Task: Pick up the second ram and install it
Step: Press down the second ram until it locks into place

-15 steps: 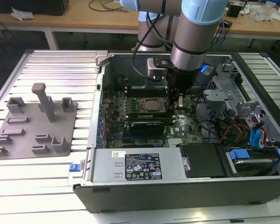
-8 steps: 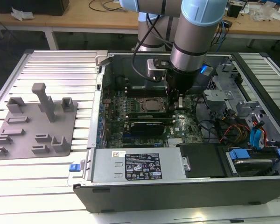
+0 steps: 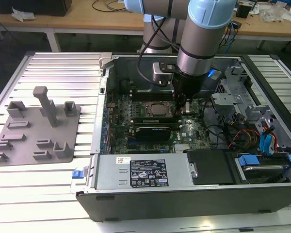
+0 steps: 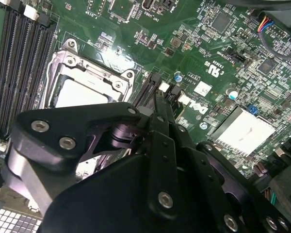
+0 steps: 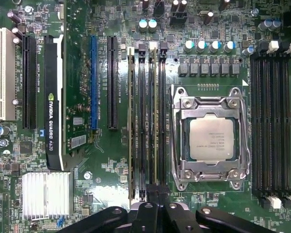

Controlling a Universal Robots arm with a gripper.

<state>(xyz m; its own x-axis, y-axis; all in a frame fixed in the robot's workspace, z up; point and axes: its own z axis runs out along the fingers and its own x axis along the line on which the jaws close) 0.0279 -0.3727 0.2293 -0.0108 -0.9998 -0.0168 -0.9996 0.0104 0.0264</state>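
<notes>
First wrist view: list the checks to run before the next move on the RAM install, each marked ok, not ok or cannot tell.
1. End effector lined up with the memory slots beside the CPU socket: ok.
2. Second ram standing edge-on along its slot: ok.
3. Second ram pressed fully home: cannot tell.
4. Slot latches closed: cannot tell.
5. End effector apart from the CPU socket: ok.
6. Graphics card well to the side of the end effector: ok.
</notes>
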